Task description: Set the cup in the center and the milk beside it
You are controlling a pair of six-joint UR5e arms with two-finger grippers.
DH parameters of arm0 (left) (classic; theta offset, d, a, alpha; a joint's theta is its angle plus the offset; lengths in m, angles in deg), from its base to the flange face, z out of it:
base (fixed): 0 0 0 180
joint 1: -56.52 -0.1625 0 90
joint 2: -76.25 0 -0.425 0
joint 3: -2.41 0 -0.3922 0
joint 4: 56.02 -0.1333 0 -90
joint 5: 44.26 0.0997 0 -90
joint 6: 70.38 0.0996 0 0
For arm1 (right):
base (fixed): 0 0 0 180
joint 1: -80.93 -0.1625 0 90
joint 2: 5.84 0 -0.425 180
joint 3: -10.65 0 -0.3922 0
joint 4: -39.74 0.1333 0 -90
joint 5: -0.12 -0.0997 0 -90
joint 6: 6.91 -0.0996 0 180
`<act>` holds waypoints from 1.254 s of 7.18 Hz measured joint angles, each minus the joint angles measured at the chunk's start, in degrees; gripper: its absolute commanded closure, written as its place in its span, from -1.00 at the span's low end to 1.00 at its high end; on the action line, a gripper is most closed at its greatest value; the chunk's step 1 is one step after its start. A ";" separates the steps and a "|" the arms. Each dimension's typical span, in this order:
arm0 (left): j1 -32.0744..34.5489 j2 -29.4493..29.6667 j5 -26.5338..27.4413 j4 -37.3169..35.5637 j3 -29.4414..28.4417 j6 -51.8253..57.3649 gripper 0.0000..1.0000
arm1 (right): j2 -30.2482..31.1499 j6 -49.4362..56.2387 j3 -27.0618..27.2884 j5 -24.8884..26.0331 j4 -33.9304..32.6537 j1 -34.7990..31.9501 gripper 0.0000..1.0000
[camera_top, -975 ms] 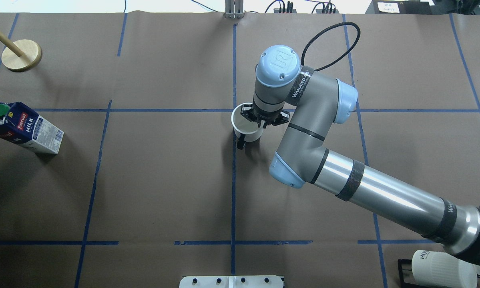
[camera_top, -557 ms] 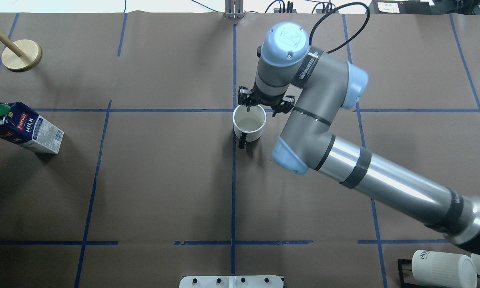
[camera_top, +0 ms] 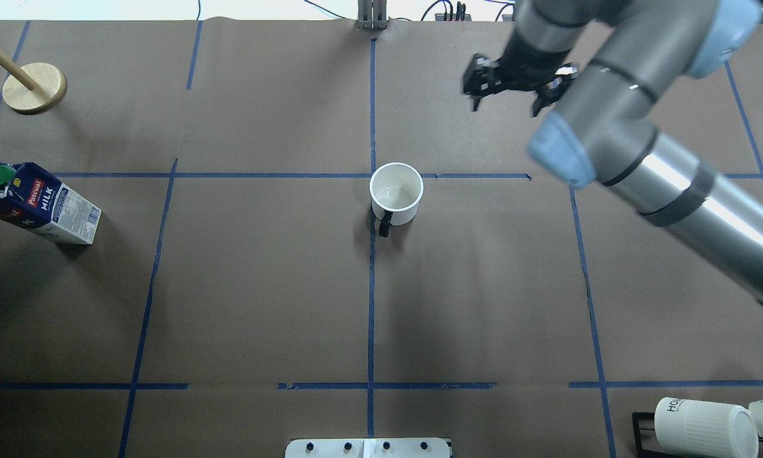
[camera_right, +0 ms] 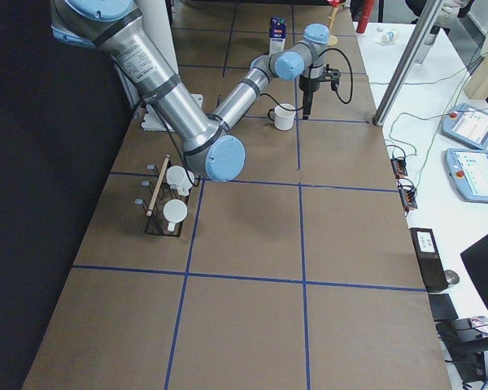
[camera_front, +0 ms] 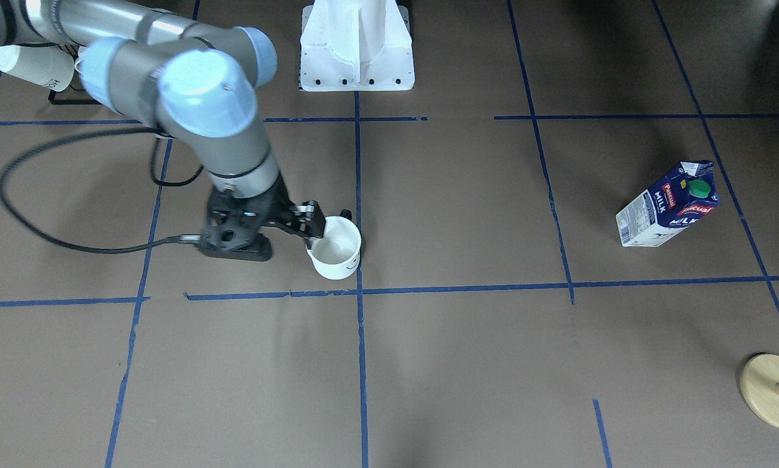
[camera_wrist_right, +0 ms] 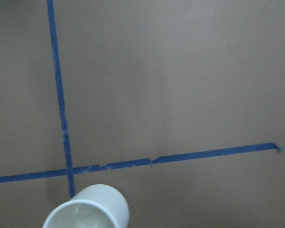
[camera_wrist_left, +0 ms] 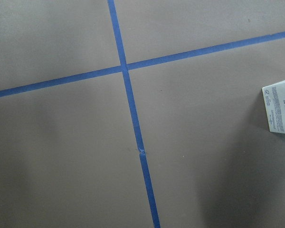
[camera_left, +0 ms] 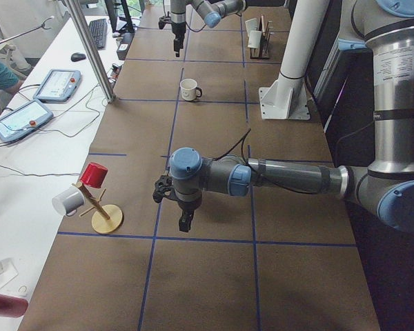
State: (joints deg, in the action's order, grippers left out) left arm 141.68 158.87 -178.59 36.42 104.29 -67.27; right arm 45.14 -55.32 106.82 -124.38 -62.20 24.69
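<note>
The right gripper (camera_top: pixel 506 105) is seen with its two fingers spread and nothing between them. It is held above the table, on the far side of the cross line and well apart from the white tapered mug with a small black handle (camera_top: pixel 396 200). From the right wrist view only the mug's open rim is seen, at the lower edge, just below a tape crossing.

The mug is stood upright at the brown paper patch where the long middle blue tape line is crossed by another (camera_top: pixel 372 175). It sits just on the robot's side of the cross line and just right of the middle line, with its handle turned toward the robot.

The left gripper (camera_left: pixel 184 222) is held low over the paper; whether its fingers are spread or closed cannot be told.

The dark blue and white gable-top milk carton with a green cap (camera_top: pixel 37 203) is stood at the table's left edge, well apart from the mug. A corner of it is caught in the left wrist view.

A round wooden stand base (camera_top: pixel 34 88) lies beyond the carton. A ribbed white mug on a black rack (camera_top: pixel 702 427) is seen at the near right corner.
</note>
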 measured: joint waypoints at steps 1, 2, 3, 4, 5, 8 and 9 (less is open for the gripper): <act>0.01 0.25 0.05 -0.23 0.04 -0.26 -1.00 | 4.23 9.56 1.05 -2.60 -0.62 -5.26 -1.00; 0.05 0.36 -0.12 -0.25 0.13 -0.40 -1.00 | 8.79 19.72 1.45 -4.90 -0.80 -10.45 -1.00; 0.13 0.70 -0.25 0.07 0.23 -0.39 -1.00 | 13.66 29.21 1.61 -6.93 -0.70 -15.04 -1.00; 0.30 1.26 0.00 0.64 0.47 -0.30 -1.00 | 18.35 37.02 1.69 -8.75 -0.27 -18.67 -1.00; 0.52 2.07 0.59 1.17 0.49 -0.32 -1.00 | 23.18 44.70 1.70 -10.37 0.15 -22.12 -1.00; 0.61 4.92 1.01 1.44 -0.81 -0.50 -1.00 | 37.09 60.74 3.74 -11.16 1.05 -30.68 -1.00; 0.61 5.02 0.89 1.58 -0.56 -0.53 -1.00 | 42.12 61.34 6.36 -10.89 2.37 -32.03 -1.00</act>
State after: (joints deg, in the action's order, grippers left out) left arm 142.29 163.89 -177.70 38.01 103.73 -67.80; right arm 87.26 6.02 113.18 -135.27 -59.83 -7.34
